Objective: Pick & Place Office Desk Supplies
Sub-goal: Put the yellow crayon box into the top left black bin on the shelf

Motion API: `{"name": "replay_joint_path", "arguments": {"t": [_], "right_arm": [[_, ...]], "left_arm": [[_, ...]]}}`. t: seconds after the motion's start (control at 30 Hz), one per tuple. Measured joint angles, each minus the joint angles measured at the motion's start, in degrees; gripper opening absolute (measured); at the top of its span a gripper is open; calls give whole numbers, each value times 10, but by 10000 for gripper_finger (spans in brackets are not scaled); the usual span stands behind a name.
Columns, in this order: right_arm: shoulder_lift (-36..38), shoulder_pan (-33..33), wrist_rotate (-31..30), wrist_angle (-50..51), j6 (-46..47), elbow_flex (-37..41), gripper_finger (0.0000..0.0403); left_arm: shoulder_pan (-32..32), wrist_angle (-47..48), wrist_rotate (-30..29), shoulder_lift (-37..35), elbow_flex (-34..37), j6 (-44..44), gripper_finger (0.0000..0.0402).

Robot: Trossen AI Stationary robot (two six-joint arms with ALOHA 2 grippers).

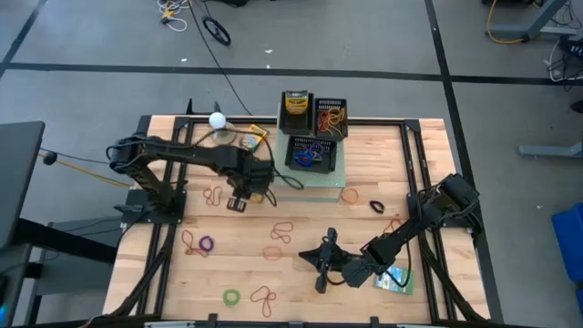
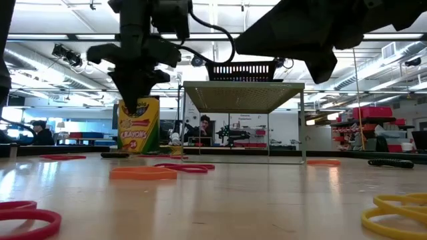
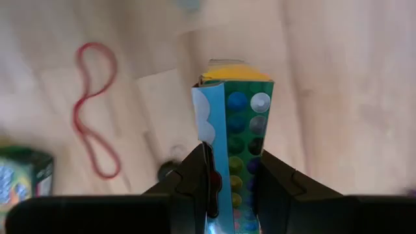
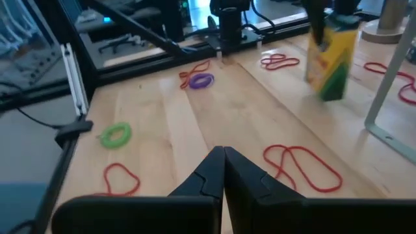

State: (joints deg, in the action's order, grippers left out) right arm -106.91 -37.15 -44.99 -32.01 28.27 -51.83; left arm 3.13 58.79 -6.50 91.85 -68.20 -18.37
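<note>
My left gripper (image 1: 241, 199) hangs over the table's middle, fingers pointing down, shut on a yellow-green crayon box (image 2: 138, 130); that box (image 4: 331, 62) also shows far off in the right wrist view. My right gripper (image 1: 319, 271) is shut and holds nothing, low over the table near its front edge. A green-blue-white packet (image 1: 393, 281) lies flat just right of it. Rubber bands lie loose on the wood: red (image 1: 214, 194), purple (image 1: 207, 244), green (image 1: 231, 297), orange (image 1: 350, 194), black (image 1: 377, 207). My left gripper pinches the crayon box's upper end (image 3: 231, 179) between its two fingers, coming from above and pointing down. The box hangs below the fingers, nearly upright. Its lower end (image 2: 138, 151) is close to the table; whether it touches, I cannot tell.
A raised stand (image 1: 314, 173) at the far middle carries black mesh bins (image 1: 330, 117) with a crayon box (image 1: 296, 109) and rubber bands. The white ball (image 1: 217, 119) stands on its base at the far left. Another green box (image 3: 23, 179) lies near the left gripper.
</note>
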Motion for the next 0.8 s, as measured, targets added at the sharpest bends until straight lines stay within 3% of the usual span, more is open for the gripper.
{"name": "replay_joint_path", "arguments": {"t": [0.4,0.5,0.8], "right_arm": [[0,23,-69,-9,58,0,13],[0,30,-71,-11,58,0,13],[0,32,-42,-12,16,0,13]], "left_arm": [[49,-42,63,2,0,10,94],[53,-31,87,2,0,13,94],[51,-81,74,-3,54,62,94]]}}
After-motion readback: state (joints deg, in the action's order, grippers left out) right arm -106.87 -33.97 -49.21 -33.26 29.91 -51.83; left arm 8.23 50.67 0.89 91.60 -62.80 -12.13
